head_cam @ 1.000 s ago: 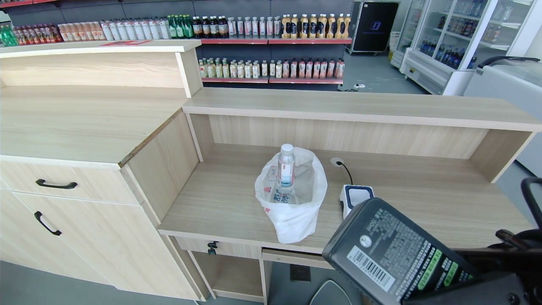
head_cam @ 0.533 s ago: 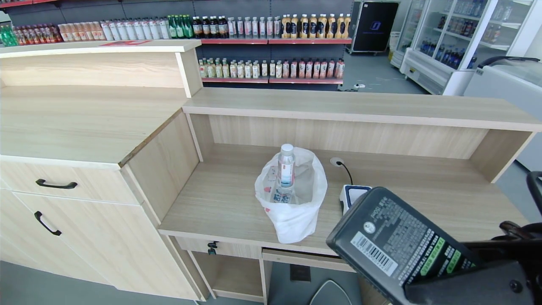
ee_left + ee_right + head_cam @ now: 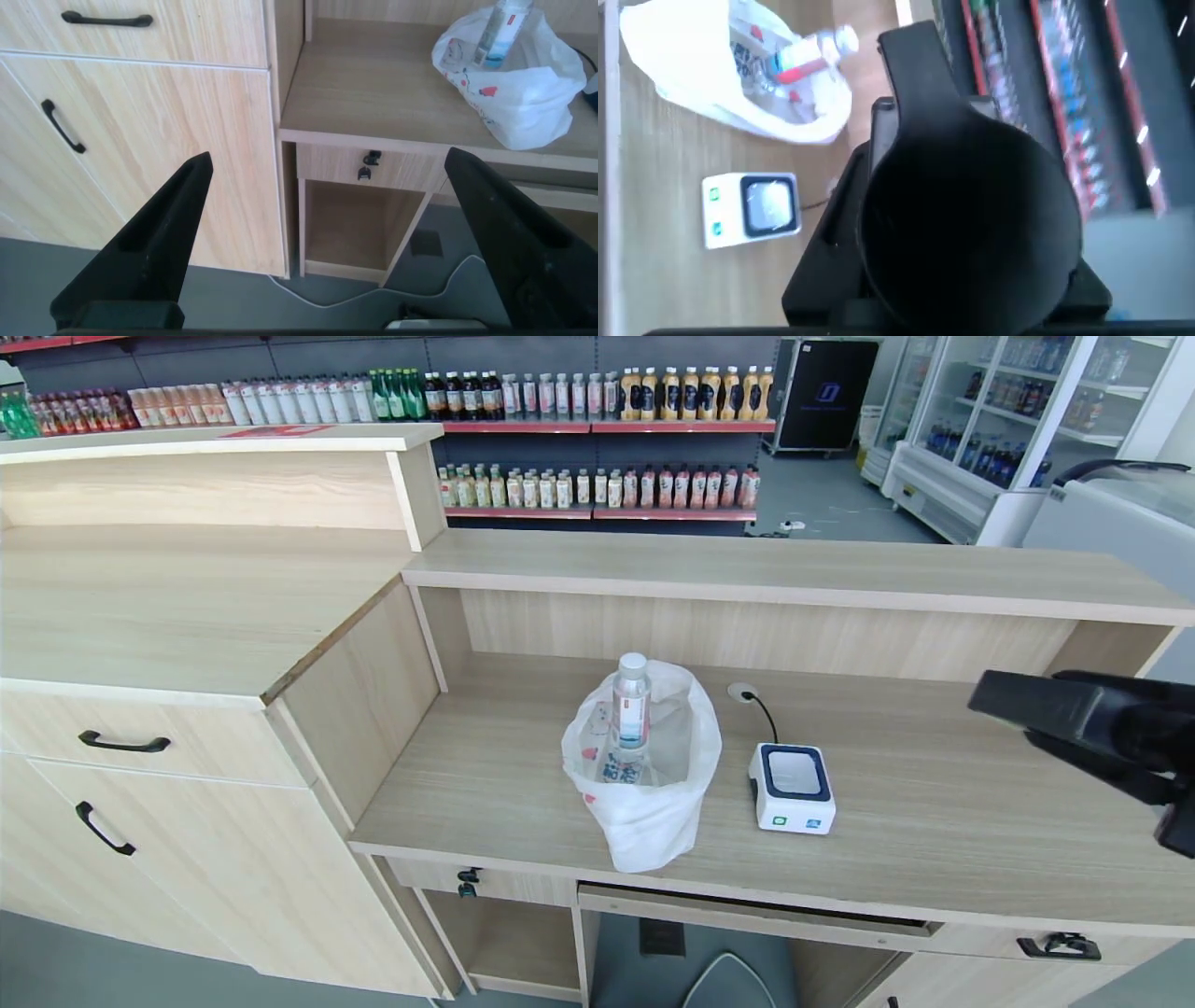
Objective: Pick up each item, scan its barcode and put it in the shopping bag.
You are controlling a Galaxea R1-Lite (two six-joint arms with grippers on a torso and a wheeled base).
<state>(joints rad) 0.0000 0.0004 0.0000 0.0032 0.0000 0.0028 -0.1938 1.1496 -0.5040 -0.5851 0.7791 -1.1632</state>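
Note:
A white shopping bag (image 3: 644, 812) stands open mid-counter with a clear water bottle (image 3: 632, 707) upright inside it. Right of the bag lies a small white barcode scanner (image 3: 792, 787), its dark window facing up. My right gripper (image 3: 1134, 737) hangs above the counter's right end, shut on a black package (image 3: 1046, 707) seen edge-on. In the right wrist view the black package (image 3: 962, 215) looms large, with the scanner (image 3: 752, 209) and bag (image 3: 719, 84) to the left of it. My left gripper (image 3: 327, 159) hangs open and empty, well above table height before the desk, the bag (image 3: 523, 89) farther off.
A raised ledge (image 3: 784, 569) runs behind the counter, and a taller cabinet (image 3: 187, 607) with drawers stands to the left. The scanner's cable (image 3: 761, 709) leads to a hole in the counter. Drink shelves and fridges fill the room behind.
My right gripper has carried the black package from close before the head camera, where it hid the scanner, up and to the right. The scanner now shows in full.

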